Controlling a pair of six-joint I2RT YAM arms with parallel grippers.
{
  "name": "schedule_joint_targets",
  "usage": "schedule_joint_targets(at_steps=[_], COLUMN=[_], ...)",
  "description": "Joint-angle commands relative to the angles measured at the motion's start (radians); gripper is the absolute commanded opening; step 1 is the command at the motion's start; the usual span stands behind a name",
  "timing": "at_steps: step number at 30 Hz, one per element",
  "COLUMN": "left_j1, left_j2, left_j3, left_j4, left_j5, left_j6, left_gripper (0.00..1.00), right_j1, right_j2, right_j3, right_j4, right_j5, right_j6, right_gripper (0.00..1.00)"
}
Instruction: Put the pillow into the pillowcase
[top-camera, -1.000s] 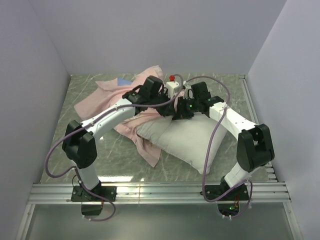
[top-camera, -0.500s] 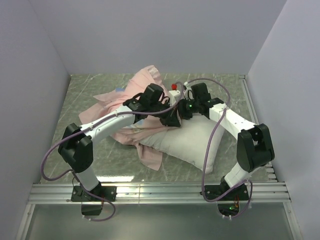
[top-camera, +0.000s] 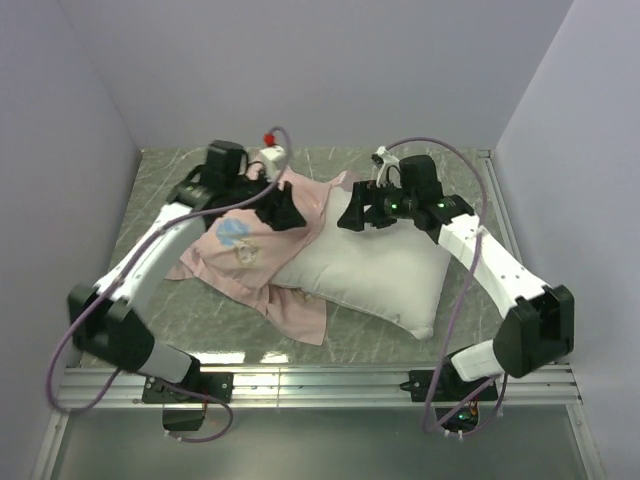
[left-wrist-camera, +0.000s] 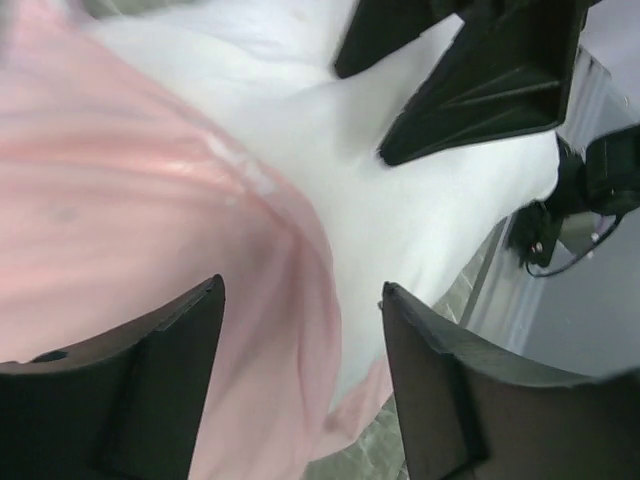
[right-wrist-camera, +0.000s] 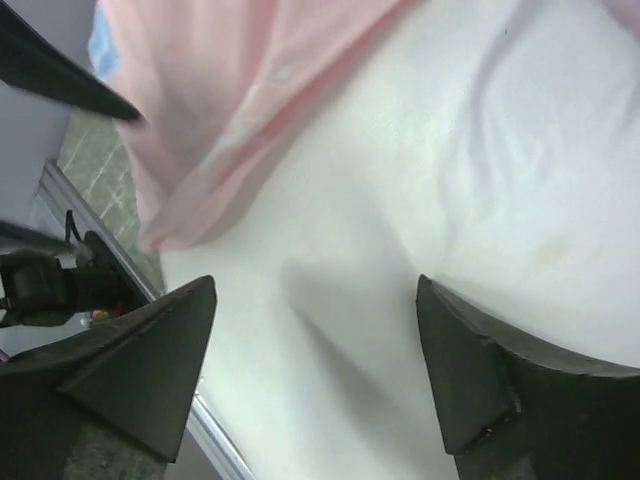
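Note:
The white pillow (top-camera: 385, 275) lies mid-table, its left end under the pale pink pillowcase (top-camera: 255, 250), which shows a patch of blue print. My left gripper (top-camera: 287, 212) hovers over the pillowcase, open and holding nothing. Facing it, my right gripper (top-camera: 348, 216) hangs over the pillow's far left corner, also open and empty. In the left wrist view the left gripper (left-wrist-camera: 300, 300) spans pillowcase (left-wrist-camera: 150, 200) and pillow (left-wrist-camera: 400, 210). In the right wrist view the right gripper (right-wrist-camera: 315, 295) is above bare pillow (right-wrist-camera: 450, 160), with the pillowcase (right-wrist-camera: 220, 90) at upper left.
Grey walls close the table on the left, back and right. The marbled green tabletop (top-camera: 160, 310) shows to the left of the cloth. Aluminium rails (top-camera: 320, 380) run along the near edge and another rail (top-camera: 497, 200) runs along the right side.
Both grippers have opened and pulled apart, the left arm swinging back left, the right lifting. The pillowcase has been let go and now lies draped over the pillow's left end.

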Motion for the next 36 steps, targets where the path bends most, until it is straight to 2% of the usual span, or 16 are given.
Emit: schedule_joint_targets(at_steps=[1,2,5,8,9,11,15,18,19,20,21,22,25,32,33,36], left_j1=[0.068,0.080,0.083,0.067,0.054,0.019,-0.129,-0.165,-0.171,-0.186,-0.194,-0.205,-0.300,-0.580,-0.591,-0.598], left_j2=[-0.199,-0.247,-0.305,-0.360,-0.373,-0.391,-0.417,-0.381,-0.368,-0.346,-0.338,-0.330,-0.312,-0.215,-0.203,-0.161], left_j3=[-0.045,-0.062,-0.140,-0.249,-0.275,-0.356,-0.490,-0.532,-0.530,-0.526,-0.519,-0.507,-0.461,-0.329,-0.317,-0.298], left_j4=[-0.045,-0.065,-0.179,-0.214,-0.204,-0.185,-0.049,0.012,0.022,0.026,0.037,0.033,0.016,0.086,0.097,0.097], left_j5=[-0.007,-0.084,-0.182,-0.266,-0.319,-0.372,-0.550,-0.596,-0.610,-0.611,-0.607,-0.599,-0.518,-0.299,-0.247,-0.237], left_j6=[0.016,0.022,0.099,0.175,0.186,0.222,0.261,0.268,0.263,0.263,0.257,0.254,0.234,0.153,0.140,0.117], left_gripper=[0.71,0.71,0.70,0.71,0.72,0.72,0.73,0.69,0.63,0.57,0.37,0.26,0.02,0.00,0.00,0.00], right_j1=[0.014,0.032,0.097,0.235,0.299,0.342,0.391,0.393,0.393,0.393,0.391,0.390,0.381,0.323,0.307,0.283], right_j2=[-0.101,-0.116,-0.158,-0.193,-0.213,-0.225,-0.193,-0.138,-0.127,-0.118,-0.103,-0.095,-0.064,0.034,0.051,0.066], right_j3=[0.062,0.068,0.068,0.004,-0.020,-0.094,-0.139,-0.156,-0.157,-0.162,-0.165,-0.165,-0.147,-0.045,-0.038,-0.021], right_j4=[-0.120,-0.137,-0.204,-0.226,-0.217,-0.177,-0.132,-0.086,-0.079,-0.071,-0.056,-0.048,-0.036,-0.049,-0.054,-0.062], right_j5=[0.045,0.088,0.192,0.376,0.446,0.491,0.545,0.545,0.542,0.532,0.525,0.519,0.473,0.338,0.314,0.280], right_j6=[-0.117,-0.159,-0.255,-0.347,-0.355,-0.353,-0.327,-0.304,-0.293,-0.287,-0.281,-0.275,-0.229,-0.134,-0.125,-0.105], right_gripper=[0.90,0.90,0.90,0.90,0.90,0.90,0.90,0.89,0.86,0.84,0.82,0.78,0.73,0.66,0.66,0.64])
